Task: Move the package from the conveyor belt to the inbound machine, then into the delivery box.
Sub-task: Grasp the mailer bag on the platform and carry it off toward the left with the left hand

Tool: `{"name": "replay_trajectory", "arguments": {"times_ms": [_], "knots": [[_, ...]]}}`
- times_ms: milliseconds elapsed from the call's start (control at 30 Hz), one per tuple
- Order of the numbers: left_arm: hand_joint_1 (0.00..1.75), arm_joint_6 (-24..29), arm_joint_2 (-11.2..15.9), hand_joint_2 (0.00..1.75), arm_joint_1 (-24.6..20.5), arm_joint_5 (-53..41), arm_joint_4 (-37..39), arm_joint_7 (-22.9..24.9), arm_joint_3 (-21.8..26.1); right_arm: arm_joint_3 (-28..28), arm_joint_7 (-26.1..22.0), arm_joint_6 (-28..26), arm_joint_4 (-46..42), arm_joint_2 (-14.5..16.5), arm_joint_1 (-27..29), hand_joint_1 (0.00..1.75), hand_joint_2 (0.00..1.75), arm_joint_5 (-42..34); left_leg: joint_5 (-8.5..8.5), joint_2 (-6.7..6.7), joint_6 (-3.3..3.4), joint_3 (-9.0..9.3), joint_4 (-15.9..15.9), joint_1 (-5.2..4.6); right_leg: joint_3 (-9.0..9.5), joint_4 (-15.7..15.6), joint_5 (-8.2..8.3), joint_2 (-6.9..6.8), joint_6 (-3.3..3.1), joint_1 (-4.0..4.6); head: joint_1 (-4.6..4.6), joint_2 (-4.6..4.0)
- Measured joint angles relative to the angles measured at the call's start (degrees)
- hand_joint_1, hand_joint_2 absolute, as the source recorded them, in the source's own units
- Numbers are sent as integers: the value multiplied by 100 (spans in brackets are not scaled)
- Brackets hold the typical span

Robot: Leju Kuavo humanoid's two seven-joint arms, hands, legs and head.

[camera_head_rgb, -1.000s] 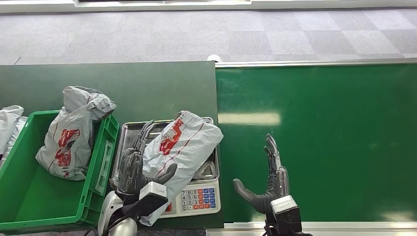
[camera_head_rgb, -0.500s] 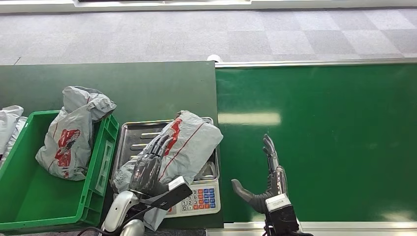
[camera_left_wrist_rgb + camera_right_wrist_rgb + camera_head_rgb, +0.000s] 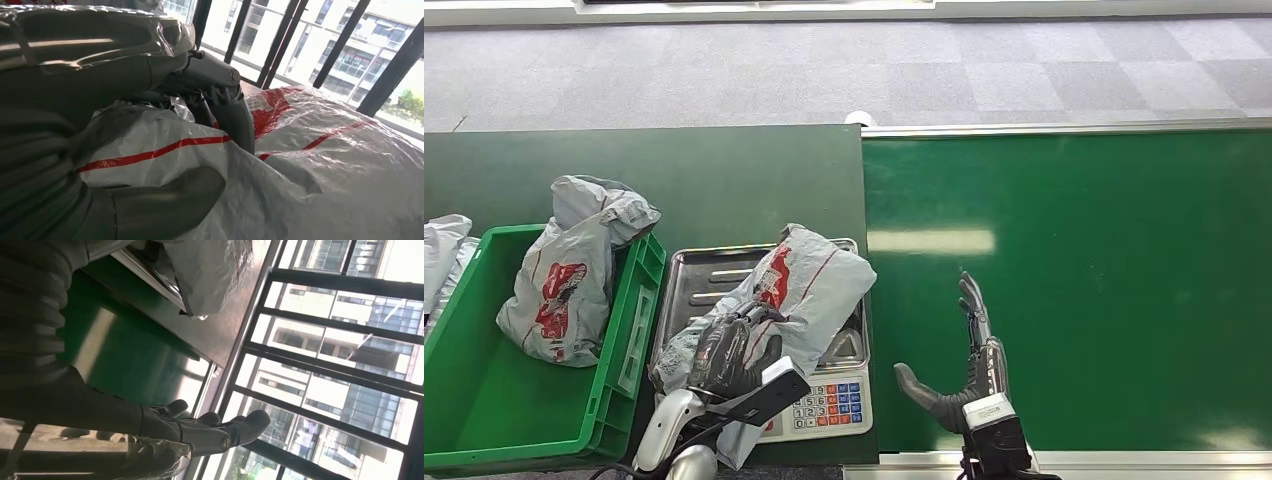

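Nearest, the left hand (image 3: 729, 352) curls its fingers (image 3: 235, 112) over the near end of the package (image 3: 799, 290), gripping the grey-white plastic with red print. The package lies on the steel tray of the inbound machine (image 3: 829, 400), a scale with a keypad at its near edge. To the right, the right hand (image 3: 964, 375) hovers over the near edge of the green conveyor belt (image 3: 1074, 260), fingers spread and holding nothing. At the left, a green delivery box (image 3: 484, 400) holds another package (image 3: 564, 280) leaning on its far right corner. Beyond lies grey carpet (image 3: 824, 80).
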Motion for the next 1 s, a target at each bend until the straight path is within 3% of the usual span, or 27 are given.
{"name": "replay_trajectory", "arguments": {"times_ms": [300,567,733,900,1000], "knots": [[175,293,3,175,5,242,-13,-282,22,-1,2,1,0,2,-1,0,175,-26,0,0,0,-1,0,0,0,0,0,0,0,0,1,0],[175,1262,17,175,146,1255,-584,-1225,83,-3,-4,15,1,3,-2,0,175,-63,0,0,0,-2,0,0,-1,1,0,0,0,0,0,0],[175,1524,60,175,250,1542,-1082,-1529,142,-2,-27,14,2,3,-3,0,175,-92,0,0,0,-3,-1,0,-1,1,-1,0,-1,0,0,0],[175,2493,204,175,337,1599,-1631,-2117,310,-1,-64,-19,21,1,-7,0,175,-125,0,-1,0,-3,-2,0,0,1,-1,-1,-1,1,1,0],[175,2844,400,175,287,1590,-1850,-1911,708,-4,-74,-54,24,-3,-1,0,175,-153,0,0,0,-1,-3,2,-1,1,-1,0,-2,2,0,0]]}}
